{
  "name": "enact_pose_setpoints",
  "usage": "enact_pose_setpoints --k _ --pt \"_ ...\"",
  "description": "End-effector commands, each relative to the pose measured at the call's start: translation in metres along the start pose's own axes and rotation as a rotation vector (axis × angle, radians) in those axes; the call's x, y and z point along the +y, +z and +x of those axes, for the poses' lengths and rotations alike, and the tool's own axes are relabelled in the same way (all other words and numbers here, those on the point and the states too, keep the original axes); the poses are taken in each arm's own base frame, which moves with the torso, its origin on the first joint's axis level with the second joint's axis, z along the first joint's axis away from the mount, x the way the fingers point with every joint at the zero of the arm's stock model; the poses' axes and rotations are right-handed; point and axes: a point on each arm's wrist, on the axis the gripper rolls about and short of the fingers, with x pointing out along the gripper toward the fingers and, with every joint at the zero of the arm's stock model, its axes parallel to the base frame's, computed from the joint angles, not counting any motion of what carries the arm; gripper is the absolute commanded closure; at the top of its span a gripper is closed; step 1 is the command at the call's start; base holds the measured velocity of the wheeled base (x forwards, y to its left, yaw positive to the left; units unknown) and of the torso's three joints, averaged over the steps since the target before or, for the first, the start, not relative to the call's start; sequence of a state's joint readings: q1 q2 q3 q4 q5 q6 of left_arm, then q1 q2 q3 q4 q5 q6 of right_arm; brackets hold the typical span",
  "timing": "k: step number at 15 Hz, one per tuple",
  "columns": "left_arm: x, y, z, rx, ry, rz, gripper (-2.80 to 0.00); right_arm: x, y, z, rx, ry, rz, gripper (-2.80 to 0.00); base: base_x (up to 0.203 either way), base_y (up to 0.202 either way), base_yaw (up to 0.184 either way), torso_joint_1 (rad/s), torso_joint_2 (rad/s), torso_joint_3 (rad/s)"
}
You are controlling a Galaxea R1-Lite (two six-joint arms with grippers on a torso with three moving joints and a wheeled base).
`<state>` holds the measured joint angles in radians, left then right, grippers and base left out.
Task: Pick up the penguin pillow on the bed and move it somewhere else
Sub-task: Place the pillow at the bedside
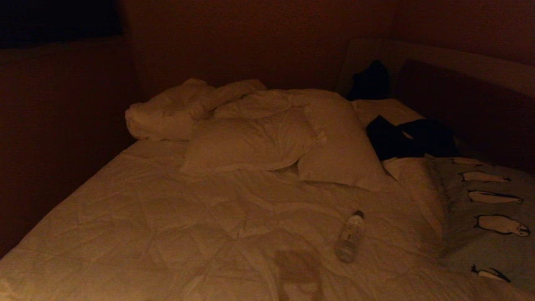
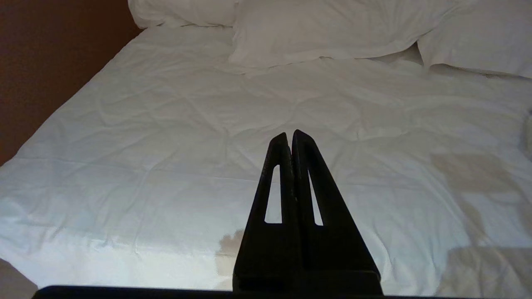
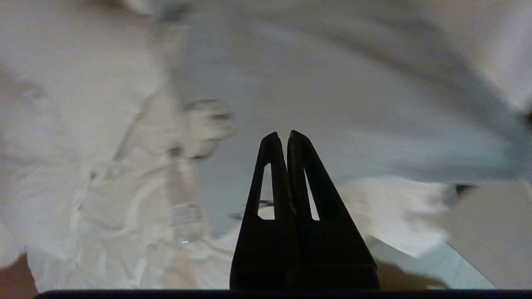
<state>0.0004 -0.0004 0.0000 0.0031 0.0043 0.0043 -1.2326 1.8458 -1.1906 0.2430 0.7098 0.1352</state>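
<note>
While its two black, wedge-shaped fingers are pressing flat together with nothing between them, the right end effector [image 3: 282,135] is hanging over soft grey-blue fabric and rumpled white bedding, all of it smeared in the right wrist view. Only there is a pale, dark-edged penguin figure showing close up on the penguin pillow [image 3: 332,104], which is lying just past the fingertips. The left end effector [image 2: 291,133] is likewise clenched on nothing, its slotted fingers pointing out across the bed [image 2: 166,137], whose quilted cream-white cover is creasing into shallow diamonds. Neither arm is appearing in the head view, which alone is giving the whole layout: the penguin pillow [image 1: 489,217] is lying long and flat along the bed's right side, its row of black-and-white penguins running toward the padded headboard [image 1: 459,67]. A clear plastic bottle [image 1: 350,236] is lying on its side mid-bed, near the pillow but apart from it. Two plump plain pillows [image 1: 267,140] are overlapping further back, a bunched duvet [image 1: 175,110] is sitting behind them, and dark clothing [image 1: 409,140] is lying beside the headboard.
</note>
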Motion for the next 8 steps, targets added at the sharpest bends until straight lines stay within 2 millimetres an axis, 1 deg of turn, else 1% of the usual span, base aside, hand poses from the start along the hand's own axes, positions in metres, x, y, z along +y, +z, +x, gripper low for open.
enact_pose_setpoints --k 1,2,4,5,8 --pt "0.000 0.000 0.000 -0.001 0.001 0.000 0.00 -0.047 -0.006 0.018 0.058 -0.021 -0.057 0.00 0.000 0.000 0.000 0.000 0.00 0.000" --pt "0.000 0.000 0.000 0.000 0.000 0.000 0.00 -0.067 -0.009 0.017 0.061 -0.016 -0.067 0.00 0.000 0.000 0.000 0.000 0.00 0.000" --pt "0.000 0.000 0.000 -0.001 0.001 0.000 0.00 -0.097 -0.017 0.012 0.062 -0.009 -0.106 0.00 0.000 0.000 0.000 0.000 0.00 0.000" --pt "0.000 0.000 0.000 0.000 0.000 0.000 0.00 -0.108 -0.022 0.011 0.067 -0.013 -0.120 -2.80 0.000 0.000 0.000 0.000 0.00 0.000" --pt "0.000 0.000 0.000 0.000 0.001 0.000 0.00 -0.135 -0.036 0.013 0.084 0.007 -0.202 -2.80 0.000 0.000 0.000 0.000 0.00 0.000"
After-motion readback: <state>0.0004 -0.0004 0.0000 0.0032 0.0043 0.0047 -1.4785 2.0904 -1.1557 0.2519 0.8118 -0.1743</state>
